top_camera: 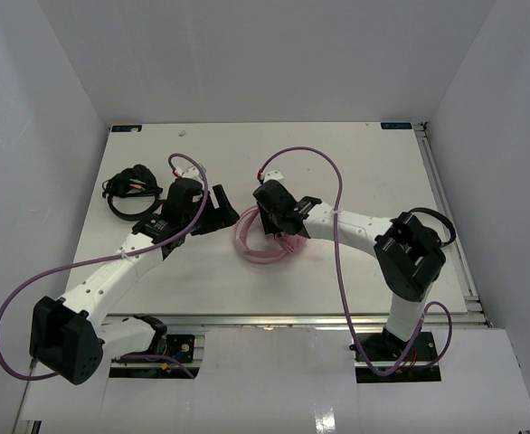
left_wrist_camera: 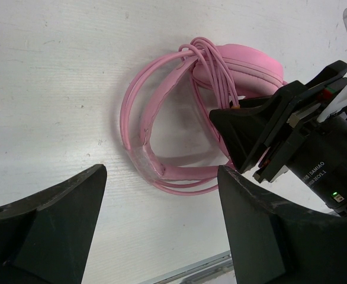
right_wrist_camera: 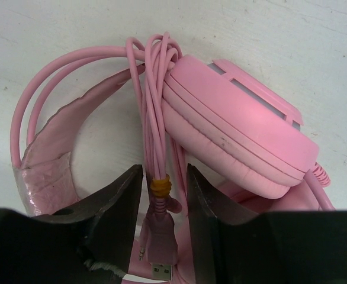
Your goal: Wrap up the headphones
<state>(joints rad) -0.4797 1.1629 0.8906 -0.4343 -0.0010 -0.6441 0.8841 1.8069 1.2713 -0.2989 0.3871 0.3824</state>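
The pink headphones [top_camera: 258, 246] lie on the white table between my two arms. Their cable [right_wrist_camera: 154, 100] is looped in several turns over the headband [left_wrist_camera: 139, 112] beside the ear cup [right_wrist_camera: 238, 130]. My right gripper [right_wrist_camera: 164, 170] stands over them, open. The cable's end, with its yellow band and USB plug [right_wrist_camera: 161, 236], lies between the jaws with a gap on each side. My left gripper [left_wrist_camera: 161, 171] hovers just left of the headphones, open wide with only table between its fingers. The right gripper [left_wrist_camera: 262, 136] also shows in the left wrist view.
A black headset [top_camera: 131, 188] lies at the table's far left, behind my left arm. The table's metal front edge [top_camera: 319, 316] runs close below the headphones. White walls enclose the table on three sides. Purple arm cables [top_camera: 337, 190] arch above.
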